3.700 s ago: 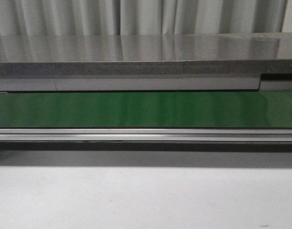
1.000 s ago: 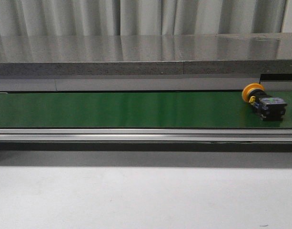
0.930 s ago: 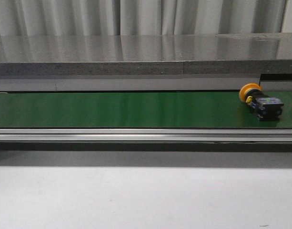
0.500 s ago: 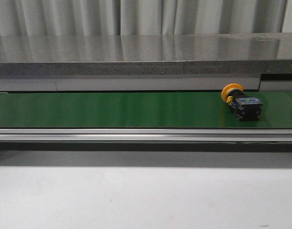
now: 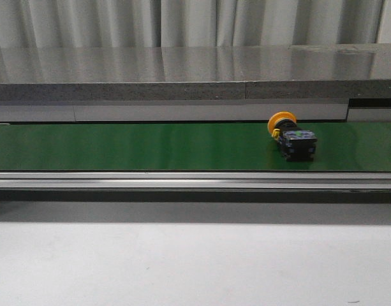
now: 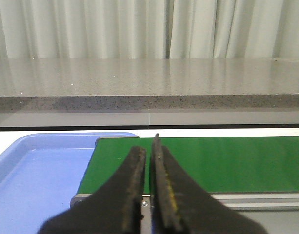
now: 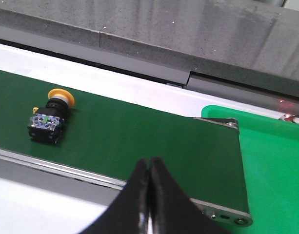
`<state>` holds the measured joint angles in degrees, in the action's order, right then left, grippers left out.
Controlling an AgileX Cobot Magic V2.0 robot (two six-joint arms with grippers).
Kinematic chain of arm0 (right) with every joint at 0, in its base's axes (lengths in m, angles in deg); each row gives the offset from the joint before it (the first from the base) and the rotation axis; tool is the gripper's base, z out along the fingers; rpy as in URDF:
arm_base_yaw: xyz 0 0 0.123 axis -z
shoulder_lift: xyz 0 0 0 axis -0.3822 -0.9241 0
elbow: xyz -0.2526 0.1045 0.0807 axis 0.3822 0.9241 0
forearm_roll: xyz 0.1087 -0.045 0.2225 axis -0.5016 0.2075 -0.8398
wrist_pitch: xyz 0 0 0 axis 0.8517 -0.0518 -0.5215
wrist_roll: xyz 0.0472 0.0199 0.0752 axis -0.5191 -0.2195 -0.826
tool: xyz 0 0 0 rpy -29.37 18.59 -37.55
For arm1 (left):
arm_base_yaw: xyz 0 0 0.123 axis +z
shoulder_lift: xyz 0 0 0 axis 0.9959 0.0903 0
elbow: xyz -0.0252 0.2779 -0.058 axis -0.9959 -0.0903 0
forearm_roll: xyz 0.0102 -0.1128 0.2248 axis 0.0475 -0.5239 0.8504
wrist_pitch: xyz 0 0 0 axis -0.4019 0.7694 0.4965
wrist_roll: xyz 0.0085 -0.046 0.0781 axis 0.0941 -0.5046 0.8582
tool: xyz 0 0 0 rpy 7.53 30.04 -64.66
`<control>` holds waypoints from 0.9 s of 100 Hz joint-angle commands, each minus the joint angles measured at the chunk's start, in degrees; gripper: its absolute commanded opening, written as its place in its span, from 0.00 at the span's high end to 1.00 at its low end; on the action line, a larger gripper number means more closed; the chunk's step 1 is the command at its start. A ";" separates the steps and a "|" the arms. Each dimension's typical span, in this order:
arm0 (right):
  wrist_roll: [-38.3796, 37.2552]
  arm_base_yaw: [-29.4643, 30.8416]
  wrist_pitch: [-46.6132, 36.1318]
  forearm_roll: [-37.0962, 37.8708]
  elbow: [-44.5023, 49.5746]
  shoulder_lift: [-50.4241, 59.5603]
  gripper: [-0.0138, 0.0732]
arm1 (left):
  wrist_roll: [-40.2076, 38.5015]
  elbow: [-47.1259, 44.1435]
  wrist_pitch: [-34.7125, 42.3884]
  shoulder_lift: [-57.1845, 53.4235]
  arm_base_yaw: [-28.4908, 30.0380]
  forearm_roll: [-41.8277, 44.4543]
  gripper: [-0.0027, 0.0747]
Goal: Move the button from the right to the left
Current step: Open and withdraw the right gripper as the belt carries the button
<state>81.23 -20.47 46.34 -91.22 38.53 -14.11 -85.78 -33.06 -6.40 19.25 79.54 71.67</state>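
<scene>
Green conveyor belt [image 5: 150, 146] runs full width in the front view, aluminium rail [image 5: 182, 180] along its near edge, grey speckled stone counter [image 5: 182, 70] behind it, pale curtain [image 5: 182, 22] at the back. Button [image 5: 291, 137] lies on its side on the belt, right of centre, yellow cap toward the counter, black body toward the rail; nothing around it or over it. Neither arm shows in this view. Left wrist view: left gripper [image 6: 148, 146] has its fingers pressed nearly together with only a thin slit between, nothing held, hanging over the belt's end; blue tray [image 6: 37, 165] sits just beside that end, and the part in view holds nothing. No button in this view. Right wrist view: right gripper [image 7: 149, 168] is clamped closed, tips touching, gripping nothing, above the belt's near rail; button [image 7: 48, 119] lies well apart from it on the belt, green and yellow marks visible on the black body. Bright green tray [image 7: 271, 161] sits at the belt's other end, visible part bare. Trays appear only in the wrist views.
</scene>
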 commanded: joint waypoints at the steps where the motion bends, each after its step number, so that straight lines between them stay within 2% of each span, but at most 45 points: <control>1: 0.43 -0.11 -4.50 -0.62 -1.54 -0.09 0.92 | -0.67 3.80 2.67 0.62 0.13 -0.42 0.96; 13: 0.43 -0.11 -4.50 -0.62 -1.54 -0.09 0.92 | -0.67 9.22 -1.39 4.76 0.13 -0.42 0.96; 56: 0.43 -0.11 -4.50 -0.62 -1.54 -0.09 0.92 | -0.67 36.08 -26.72 32.17 0.13 -0.50 0.96; 71: 0.43 -0.11 -4.50 -0.62 -1.54 -0.09 0.92 | -0.67 42.18 -29.51 40.48 0.13 -1.59 0.96; 90: 0.43 -0.11 -4.50 -0.62 -1.54 -0.09 0.92 | -0.67 44.07 -28.48 47.58 0.13 -3.29 0.96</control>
<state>81.23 -20.47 46.34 -91.22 38.53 -14.11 -85.78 8.58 -38.62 64.47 79.54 69.48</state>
